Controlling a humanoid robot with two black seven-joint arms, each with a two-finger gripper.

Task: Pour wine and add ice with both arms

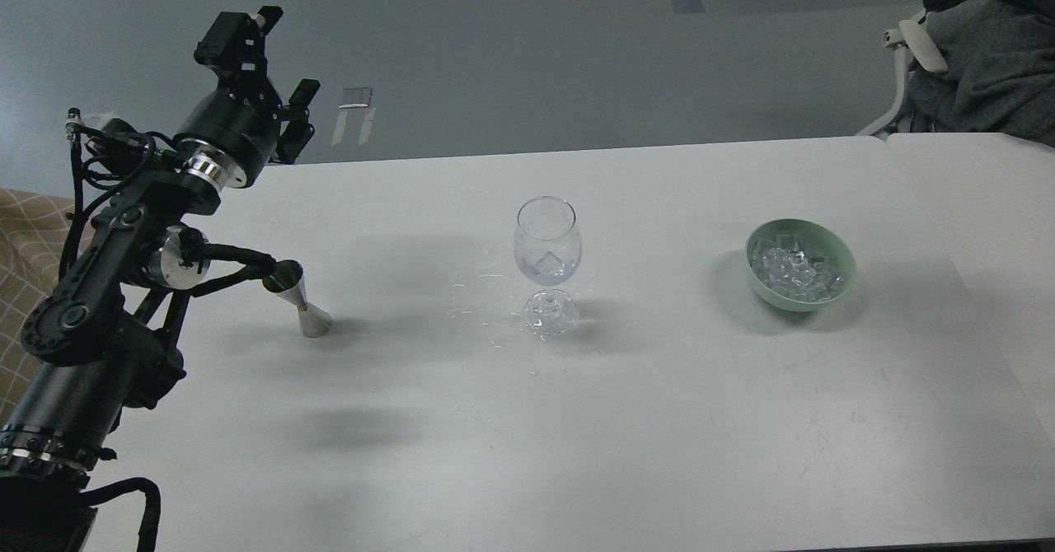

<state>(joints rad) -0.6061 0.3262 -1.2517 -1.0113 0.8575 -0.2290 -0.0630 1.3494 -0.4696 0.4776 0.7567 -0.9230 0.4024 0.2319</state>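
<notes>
The left end effector (276, 62) is spread, holding nothing, raised above the bench (659, 420), well apart from the glass (547, 243).

White table (659, 420): metal jigger (301, 301) left, wine glass (548, 259) centre, green bowl (801, 268) right, well apart.

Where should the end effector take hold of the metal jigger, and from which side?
Probably at the narrow waist of the jigger, where its two cones meet: the fingers can close there without slipping. It stands upright but leans in this view. Come level from the left, since the open left end effector is nearest.
</notes>
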